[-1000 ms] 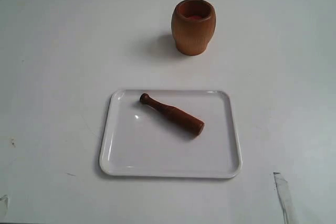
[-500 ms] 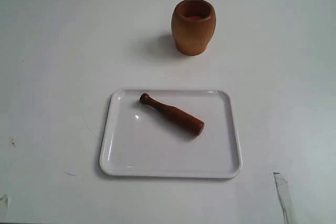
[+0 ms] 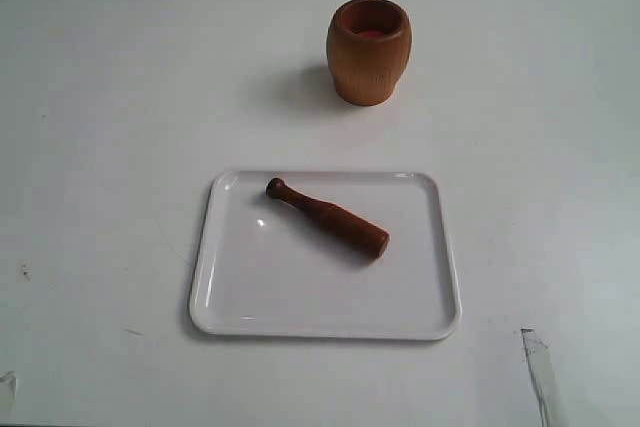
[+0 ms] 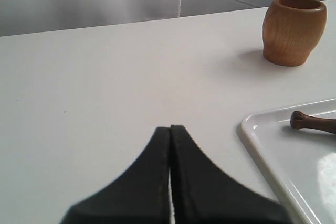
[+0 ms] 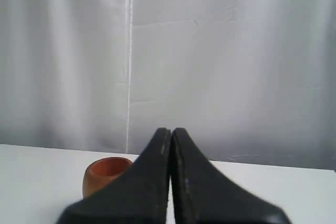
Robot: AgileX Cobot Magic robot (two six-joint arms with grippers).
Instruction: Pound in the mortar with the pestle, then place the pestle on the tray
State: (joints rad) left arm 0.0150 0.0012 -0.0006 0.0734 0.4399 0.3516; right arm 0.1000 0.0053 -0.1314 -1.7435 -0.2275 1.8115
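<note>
Mortar (image 3: 368, 50): stood upright on the white table (image 3: 120, 97), beyond the far edge of the tray and well apart from it. The reddish inside showed, but any contents were too small to tell.
Pestle (image 3: 328, 217): lay flat and diagonal on the tray, knob end toward the far left corner and thick end right of the middle. Neither gripper touched it.
Tray (image 3: 300, 317): sat on the table nearer the camera and held only the pestle.
Left gripper (image 4: 170, 129): fingers were pressed together with a hairline gap and held nothing. It hung over bare table beside the tray's left rim, outside the exterior view.
Right gripper (image 5: 171, 130): fingers were likewise closed on nothing. It was raised and aimed toward the backdrop curtain (image 5: 236, 51), with the mortar low in its view.
Change: none. Mortar, pestle and tray lay exactly as in the pictures of the preceding second.
Meaning for the task: the layout fitted either a finished task or one not yet begun, and the pictures did not decide which. If not begun, the next move would call for a gripper to open and descend on the pestle's narrow shaft.
</note>
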